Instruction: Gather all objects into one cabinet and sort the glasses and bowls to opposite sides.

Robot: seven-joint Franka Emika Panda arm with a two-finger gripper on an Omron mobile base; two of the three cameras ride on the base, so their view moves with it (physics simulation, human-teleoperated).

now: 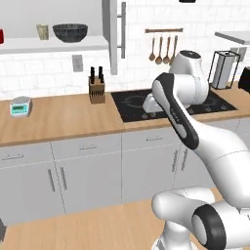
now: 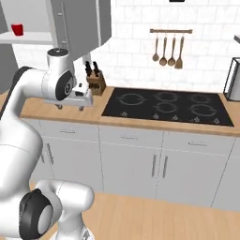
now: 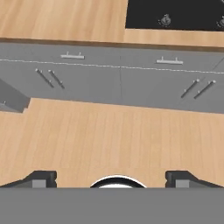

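Observation:
The wall cabinet (image 1: 53,45) stands open at the upper left. On its white shelf board sit the wide dark ribbed bowl (image 1: 70,32), the beige cup (image 1: 42,32) left of it, and the red cup (image 1: 1,35) at the picture's edge. The red cup (image 2: 18,29) also shows on the shelf in the right base view. The small blue bowl is out of view. My gripper (image 2: 69,108) hangs open and empty over the floor in front of the counter near the stove's left end, pointing down. In the hand view its fingertips (image 3: 41,178) stand wide apart above the wooden floor.
A white-and-teal scale (image 1: 20,106) sits on the counter's left part. A knife block (image 1: 96,88) stands against the wall beside the black stove (image 1: 171,105). The cabinet's open grey door (image 1: 113,36) juts out above them. Wooden utensils (image 1: 163,49) hang on the wall.

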